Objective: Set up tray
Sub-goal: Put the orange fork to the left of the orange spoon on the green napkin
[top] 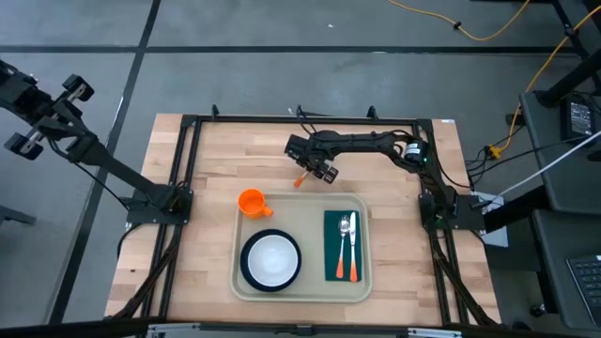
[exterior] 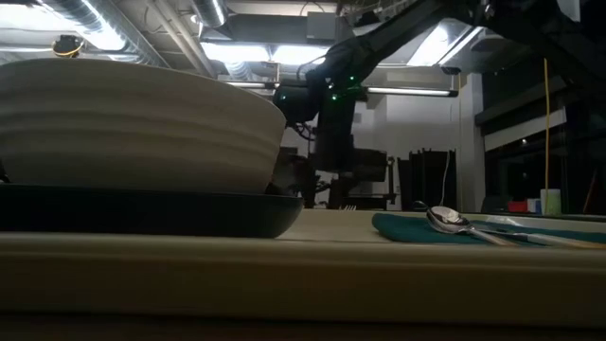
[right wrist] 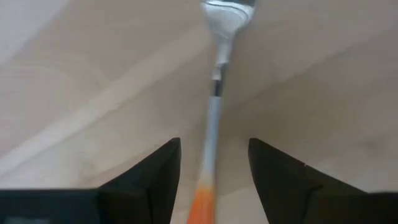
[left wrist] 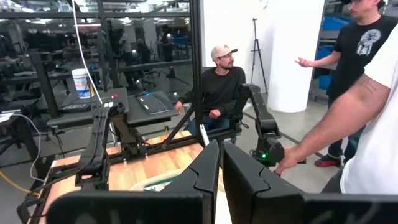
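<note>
Right claw open astride fork

Both arms were dark, near-black builds of slim tubular links joined by blocky joint housings, each rising from a black base bracket on the table frame. The right arm carried small green indicator lights near its wrist and thin black cables along its links, ending in the right gripper with 2 matte black, wedge-shaped fingers. The left gripper showed 2 similar smooth black fingers with angular, faceted faces.
</note>
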Motion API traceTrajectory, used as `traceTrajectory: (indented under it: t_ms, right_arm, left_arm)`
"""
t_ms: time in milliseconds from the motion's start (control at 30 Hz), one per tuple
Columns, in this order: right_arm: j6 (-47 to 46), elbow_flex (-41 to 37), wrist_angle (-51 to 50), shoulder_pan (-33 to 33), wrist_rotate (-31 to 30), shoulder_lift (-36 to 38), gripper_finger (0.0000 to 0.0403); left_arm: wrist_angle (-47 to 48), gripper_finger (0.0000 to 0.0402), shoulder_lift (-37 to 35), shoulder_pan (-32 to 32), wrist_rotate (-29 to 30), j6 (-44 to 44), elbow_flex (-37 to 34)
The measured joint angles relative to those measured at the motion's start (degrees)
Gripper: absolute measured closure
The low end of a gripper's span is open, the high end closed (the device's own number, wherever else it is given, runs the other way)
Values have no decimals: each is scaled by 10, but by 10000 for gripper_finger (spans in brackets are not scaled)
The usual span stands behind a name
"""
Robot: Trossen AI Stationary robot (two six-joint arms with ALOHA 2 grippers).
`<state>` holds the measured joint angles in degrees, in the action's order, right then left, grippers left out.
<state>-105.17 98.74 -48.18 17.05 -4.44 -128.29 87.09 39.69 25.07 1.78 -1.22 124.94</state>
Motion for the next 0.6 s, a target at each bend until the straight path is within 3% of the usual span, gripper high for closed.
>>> traceTrajectory:
  t_ms: [467, 600]
  right_arm:
    - [-73, 0, -39, 8, -4, 0, 211]
    - [-74, 0, -49, 8, -4, 0, 227]
  left_arm:
    - [17, 388, 0, 0, 0, 4, 0]
    - [17, 385, 0, 0, 0, 0, 0]
